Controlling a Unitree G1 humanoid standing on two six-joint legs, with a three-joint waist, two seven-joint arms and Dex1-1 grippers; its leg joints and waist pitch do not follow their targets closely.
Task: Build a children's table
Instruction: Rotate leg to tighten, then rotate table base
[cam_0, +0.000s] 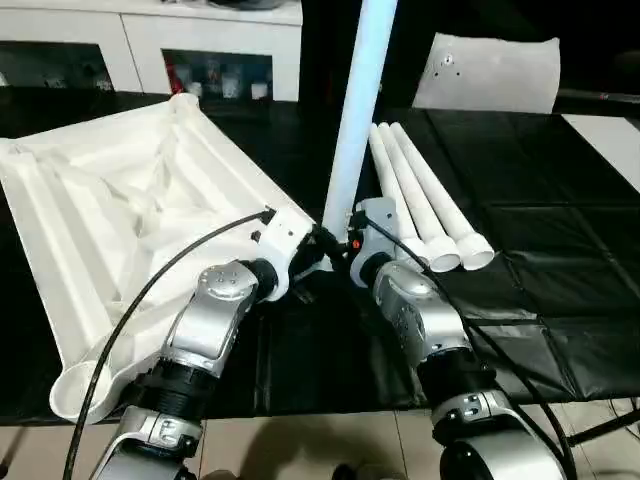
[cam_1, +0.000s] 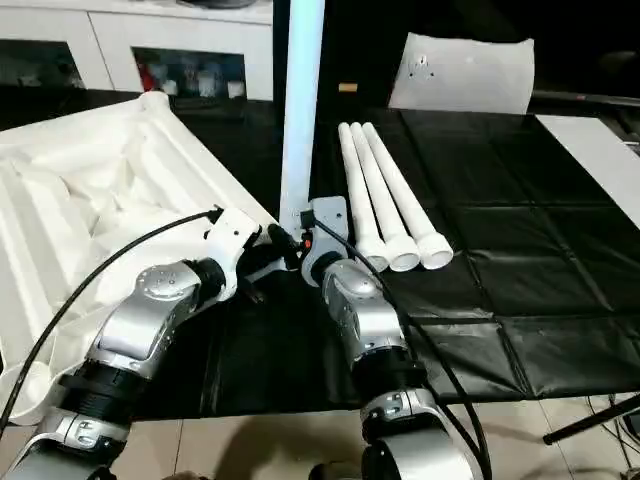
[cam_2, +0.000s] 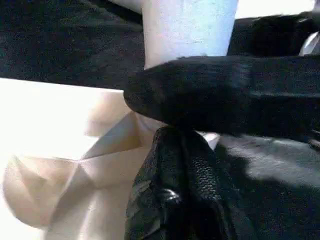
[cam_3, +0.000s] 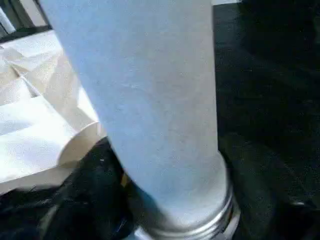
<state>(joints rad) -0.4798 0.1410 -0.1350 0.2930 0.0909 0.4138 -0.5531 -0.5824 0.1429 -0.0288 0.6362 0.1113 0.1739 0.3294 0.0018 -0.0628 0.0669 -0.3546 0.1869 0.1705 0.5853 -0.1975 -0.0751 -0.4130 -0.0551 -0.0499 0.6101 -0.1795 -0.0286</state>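
- The black tabletop runs across the whole scene in front of me; white cabinets stand behind its far edge.
- The white ribbed panel of the children's table lies underside up on the left part of the tabletop; its rim and diagonal ribs face me, and one round corner socket hangs at the near edge on my left.
- One upright leg stands at the panel's near right corner, tilted slightly, its top out of sight above; its foot sits between my two wrists.
- Three loose legs lie side by side on the tabletop just right of the upright one, touching each other, wider ends toward me.
- A white chair back stands at the far side; a white board strip lies at the far right edge.
- My left tool is pressed together, at the foot of the upright leg by the panel's corner.
- My right tool sits against the foot of the same leg from the other side; whether it is spread or clamping the leg I cannot tell.
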